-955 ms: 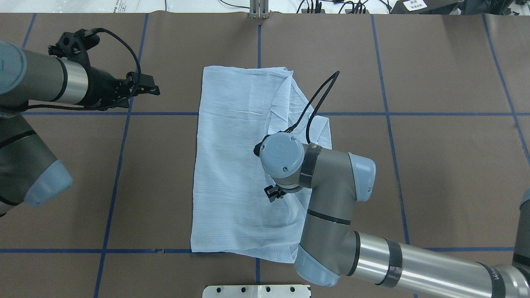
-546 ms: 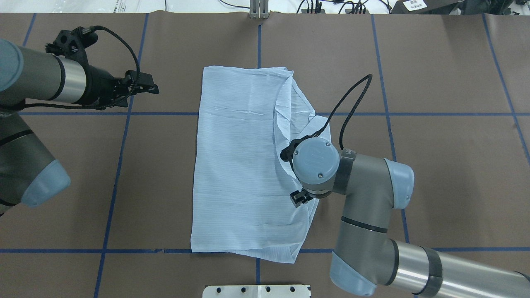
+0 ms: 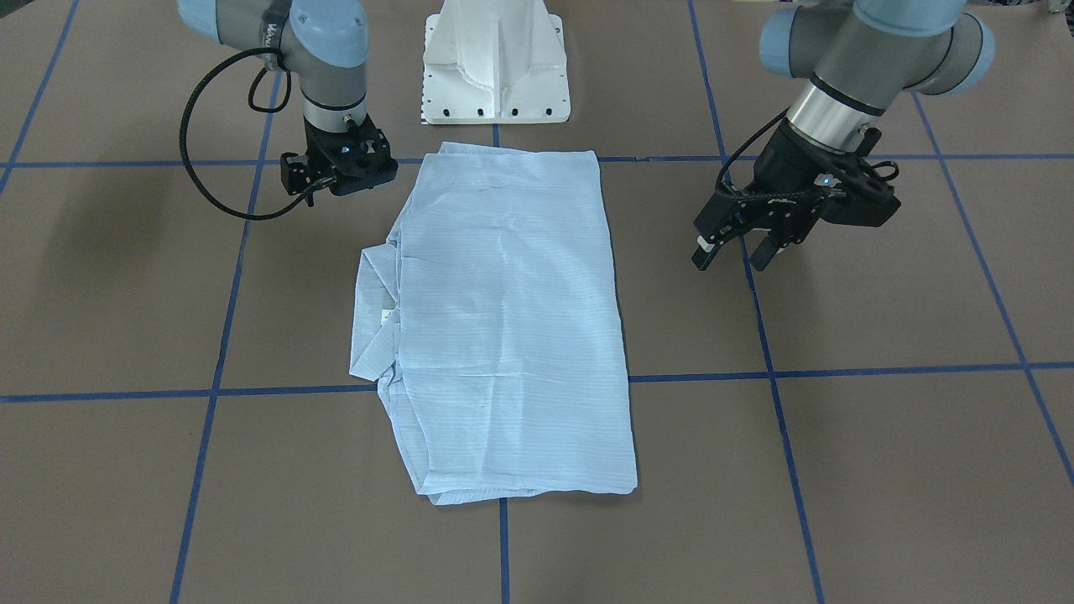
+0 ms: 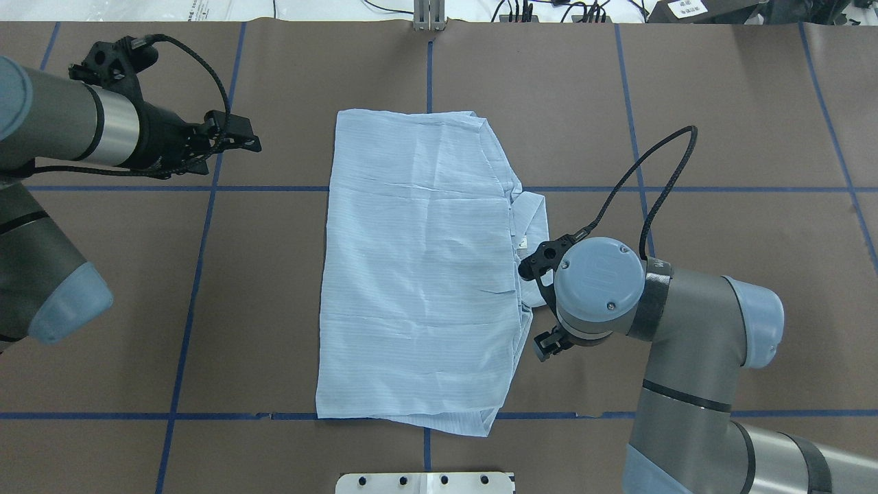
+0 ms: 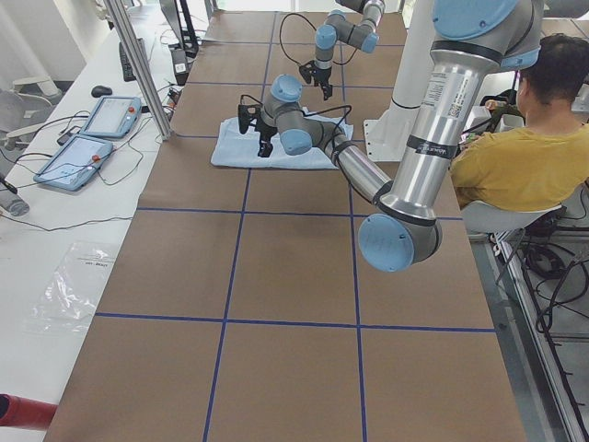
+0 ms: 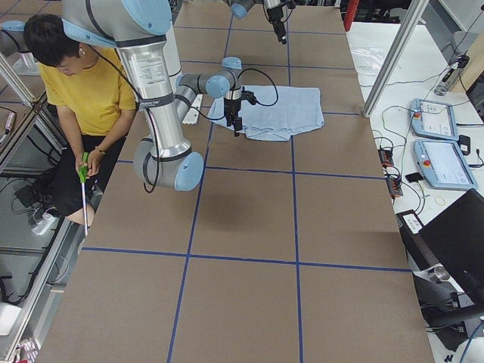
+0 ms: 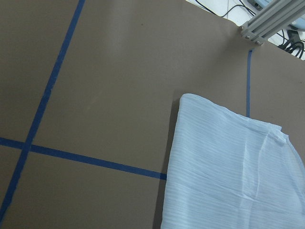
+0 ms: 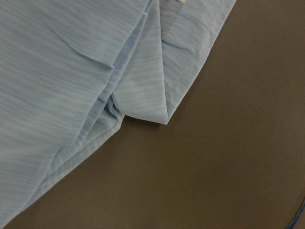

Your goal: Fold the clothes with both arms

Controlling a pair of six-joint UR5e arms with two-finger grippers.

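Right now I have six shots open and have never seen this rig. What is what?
A left arm and a right arm share one table, each ending in a two-finger gripper. Two shots look down: one from behind the robot, one from across the table, so sides swap there. Two look along the table from its ends, where a seated person shows. Two come from cameras on the wrists. A folded pale blue shirt lies flat in the middle. The left gripper hangs open beside it, off the cloth. The right gripper hangs at the shirt's other side, the collar side; it is open too. Neither holds the shirt.
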